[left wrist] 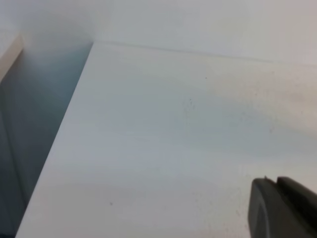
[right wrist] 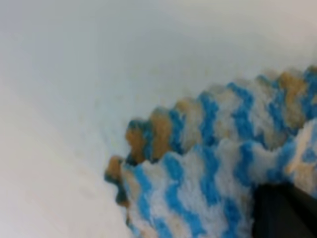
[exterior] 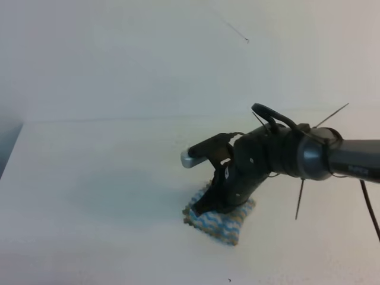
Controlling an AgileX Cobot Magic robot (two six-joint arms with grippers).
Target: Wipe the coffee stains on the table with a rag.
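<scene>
Right claw (exterior: 212, 205) presses down on the rag (exterior: 221, 222), its tips buried in the cloth; whether it pinches a fold or only pushes with clenched jaws cannot be told, since the right wrist view shows just a dark corner of a finger (right wrist: 282, 210) against the weave. The rag lies flat on the tabletop (exterior: 89, 196), right of centre and toward the front edge, directly beneath the claw, so nothing has to be reached for. Its blue-and-white zigzag carries tan tinges along the frayed border. No puddle of coffee shows on the white surface in any view; the stain may lie under the cloth or be already lifted, and that cannot be settled from here. The right arm comes in from the right side, so the natural stroke probably runs left and back along the arm's line, with the rag dragged under the tips. Open room is wide to the left and toward the back edge; the front edge is the near limit, and a stroke that way risks pushing the cloth off. The left claw (left wrist: 285, 208) is seen only as a dark block low in its own view, over bare tabletop near the left edge, state unclear, well away from the rag.
</scene>
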